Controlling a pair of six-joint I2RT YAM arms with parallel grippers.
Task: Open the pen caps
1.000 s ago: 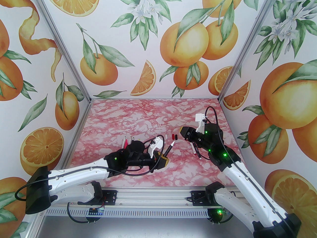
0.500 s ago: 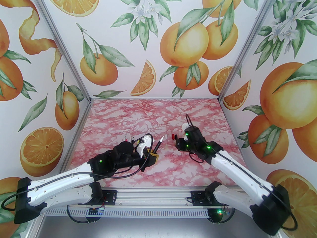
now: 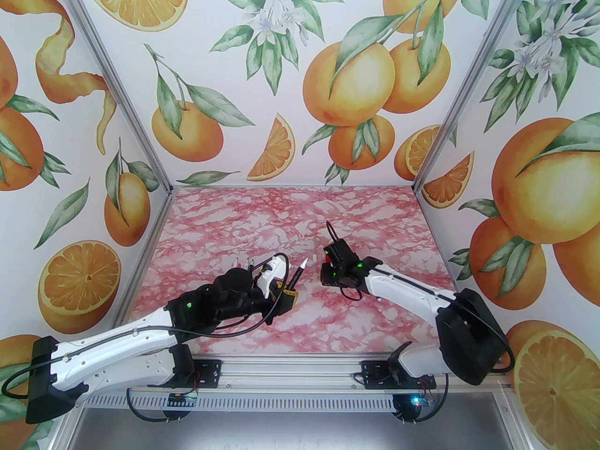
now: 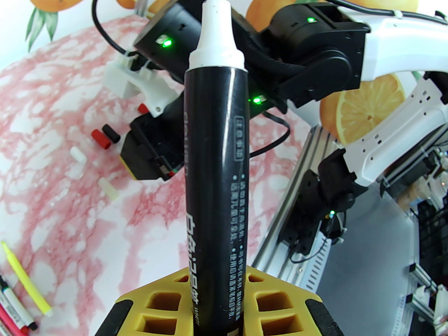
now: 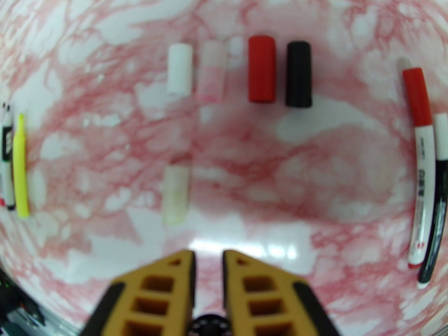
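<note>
Black plastic marker barrel [image 4: 213, 145], white at the nib end, stands clamped by its tail in the left gripper [image 4: 217, 292], which is clenched on it. Gripping the rear leaves the whole front end free, which reads as offering it to the other arm for pulling; the nib is already bare. Its long axis runs straight out of the grip, slanting upward toward the right gripper [image 5: 209, 261]. That one hangs low over the pink marbled table [image 5: 315, 194], slightly open with nothing in it.

Just ahead of it lie the loose pen caps: a white cap [image 5: 180, 68], a red cap [image 5: 261, 69] and a black cap [image 5: 298, 74] in a row, and a pale yellowish cap [image 5: 176, 195] nearer, all with long axes parallel, pointing away from the wrist. A faint pinkish cylinder [image 5: 211, 72] in the row is probably a translucent cap; the blur leaves it unsure.

Sorting seems intended. A bare yellow highlighter [image 5: 21, 166] lies far left, while a red-capped white pen [image 5: 421, 166] and a white-capped black pen [image 5: 435, 201] wait at the right.
</note>
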